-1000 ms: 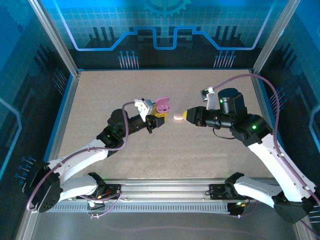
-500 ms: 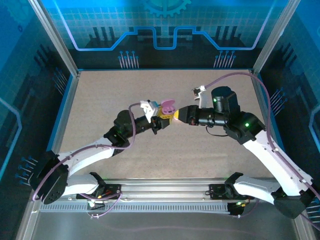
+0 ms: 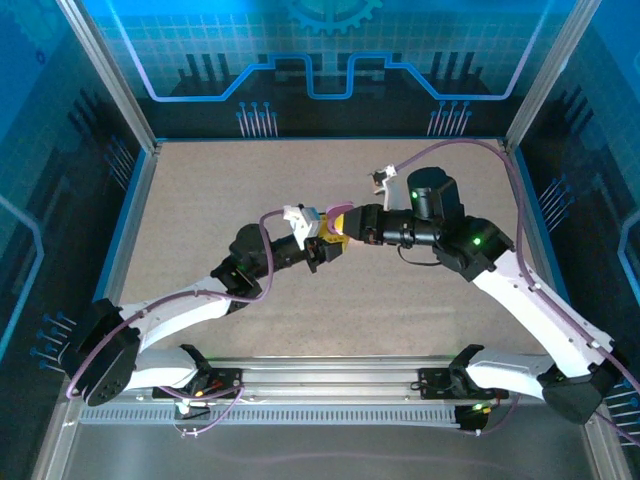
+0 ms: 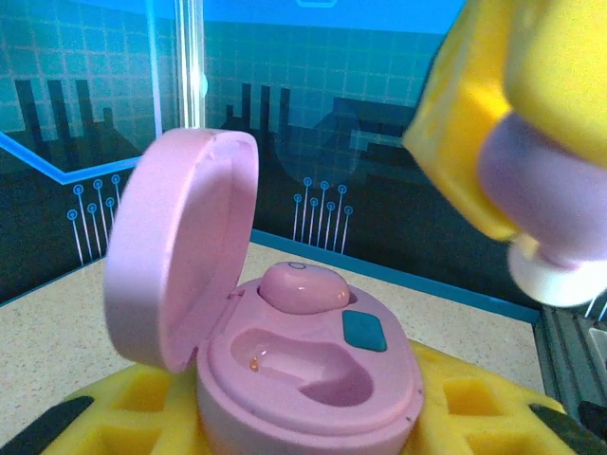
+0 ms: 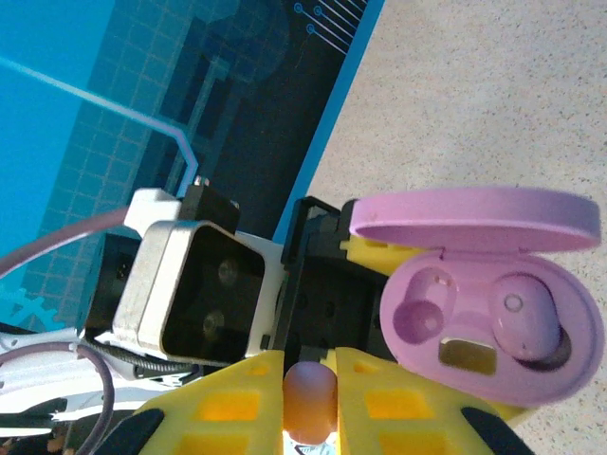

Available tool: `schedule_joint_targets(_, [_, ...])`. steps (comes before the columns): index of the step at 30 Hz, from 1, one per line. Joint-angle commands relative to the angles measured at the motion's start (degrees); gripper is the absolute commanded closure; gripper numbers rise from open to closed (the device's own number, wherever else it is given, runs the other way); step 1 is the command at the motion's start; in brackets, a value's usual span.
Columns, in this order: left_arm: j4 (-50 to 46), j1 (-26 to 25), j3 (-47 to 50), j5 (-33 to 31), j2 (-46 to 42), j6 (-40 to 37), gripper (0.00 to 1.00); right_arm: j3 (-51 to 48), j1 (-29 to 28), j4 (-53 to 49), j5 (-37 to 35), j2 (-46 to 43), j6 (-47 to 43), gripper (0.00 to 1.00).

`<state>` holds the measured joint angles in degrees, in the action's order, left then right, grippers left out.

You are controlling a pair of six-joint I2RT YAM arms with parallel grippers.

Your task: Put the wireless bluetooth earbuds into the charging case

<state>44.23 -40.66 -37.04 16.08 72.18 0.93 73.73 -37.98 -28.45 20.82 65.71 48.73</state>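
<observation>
The right gripper has moved left. Now it sits just beside the open pink pebble-shaped plastic case, pinching a tiny rounded pinkish earbud. The left gripper grips the case above the desk. One matching bud is already inside, and the other slot waits empty.

Overhead from behind, both wrists close on case

We see speckled beige tabletop, flat and matte. Behind it we note blue backdrop panel printed with circuit lines and gear outline. Silver aluminium frame posts rise at rear corners. Grey metal rail spans near edge.
</observation>
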Motion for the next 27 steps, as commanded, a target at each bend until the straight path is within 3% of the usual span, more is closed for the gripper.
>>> schedule_joint_targets(1, [3.1, -0.7, 0.6, 1.4, -0.1, -1.6, 0.71, 2.1, -0.8, 1.1, -1.3, 1.3, 0.8, 0.82])
schedule_joint_targets(27, [5.1, -1.0, 1.0, 0.6, -1.1, -1.1, 0.70, 5.8, -3.6, -7.0, -9.3, 6.8, -2.8, 0.80])
